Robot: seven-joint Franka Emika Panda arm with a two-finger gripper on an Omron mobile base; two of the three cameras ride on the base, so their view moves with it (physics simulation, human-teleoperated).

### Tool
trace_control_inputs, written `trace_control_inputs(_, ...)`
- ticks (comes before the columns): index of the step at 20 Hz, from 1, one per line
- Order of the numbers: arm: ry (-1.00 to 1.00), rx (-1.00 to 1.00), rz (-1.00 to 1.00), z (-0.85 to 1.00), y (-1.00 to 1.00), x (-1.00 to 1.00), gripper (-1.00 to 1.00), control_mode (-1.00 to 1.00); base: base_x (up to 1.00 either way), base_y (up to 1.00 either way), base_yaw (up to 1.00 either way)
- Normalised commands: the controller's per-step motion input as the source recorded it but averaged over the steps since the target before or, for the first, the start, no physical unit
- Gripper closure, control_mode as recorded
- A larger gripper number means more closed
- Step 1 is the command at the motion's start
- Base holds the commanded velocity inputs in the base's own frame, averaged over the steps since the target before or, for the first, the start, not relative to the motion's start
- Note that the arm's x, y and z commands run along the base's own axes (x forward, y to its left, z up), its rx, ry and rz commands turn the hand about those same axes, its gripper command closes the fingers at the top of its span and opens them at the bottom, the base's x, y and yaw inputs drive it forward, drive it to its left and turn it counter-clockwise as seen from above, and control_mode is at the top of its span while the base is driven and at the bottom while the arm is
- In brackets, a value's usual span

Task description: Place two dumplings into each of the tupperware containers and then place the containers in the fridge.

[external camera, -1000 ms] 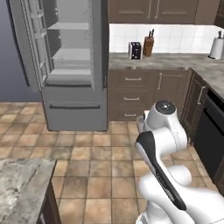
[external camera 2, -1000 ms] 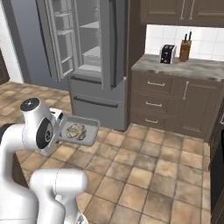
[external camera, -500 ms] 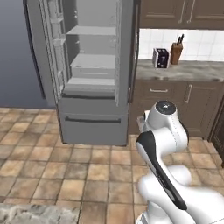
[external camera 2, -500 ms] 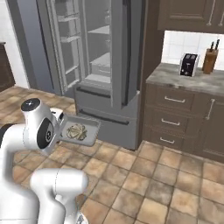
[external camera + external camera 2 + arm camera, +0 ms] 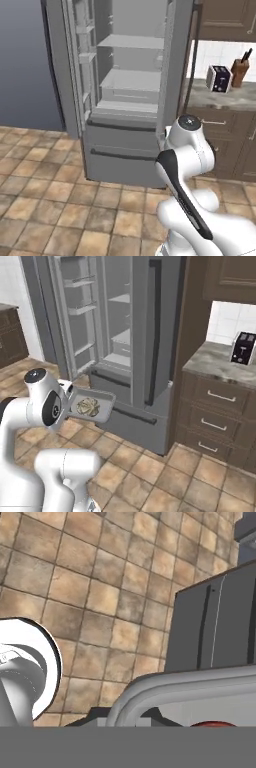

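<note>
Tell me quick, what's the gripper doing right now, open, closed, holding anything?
Gripper: closed on the rim of a tupperware container with dumplings in it, carried in front of the open fridge.

The hand (image 5: 70, 397) is hidden behind the arm, and the tupperware container (image 5: 175, 687) runs off the frame only in the hand view.

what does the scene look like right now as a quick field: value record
carried item: tupperware container held out in front of the arm, above the floor
contents: dumplings inside, count unclear
pincer: hidden behind the arm and the container's rim, state cannot be told
fridge: upper door open, pale shelves visible, lower drawer shut
counter right of fridge: toaster, knife block
floor: brown tiles
</note>
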Motion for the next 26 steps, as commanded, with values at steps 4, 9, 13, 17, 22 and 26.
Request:
trace_control_inputs(4,0.00,0.00,0.00,0.00,0.00,0.00,1.00,1.00,0.98,0.34,0.24)
trace_control_inputs(9,0.00,0.00,0.00,0.00,0.00,0.00,1.00,1.00,0.90,0.37,0.23)
trace_control_inputs(13,0.00,0.00,0.00,0.00,0.00,0.00,1.00,1.00,0.86,0.05,-0.02)
trace_control_inputs(17,0.00,0.00,0.00,0.00,0.00,0.00,1.00,1.00,0.68,0.06,-0.19)
trace_control_inputs(22,0.00,0.00,0.00,0.00,0.00,0.00,1.00,1.00,0.50,0.15,-0.27)
trace_control_inputs(26,0.00,0.00,0.00,0.00,0.00,0.00,1.00,1.00,0.31,0.38,-0.35)
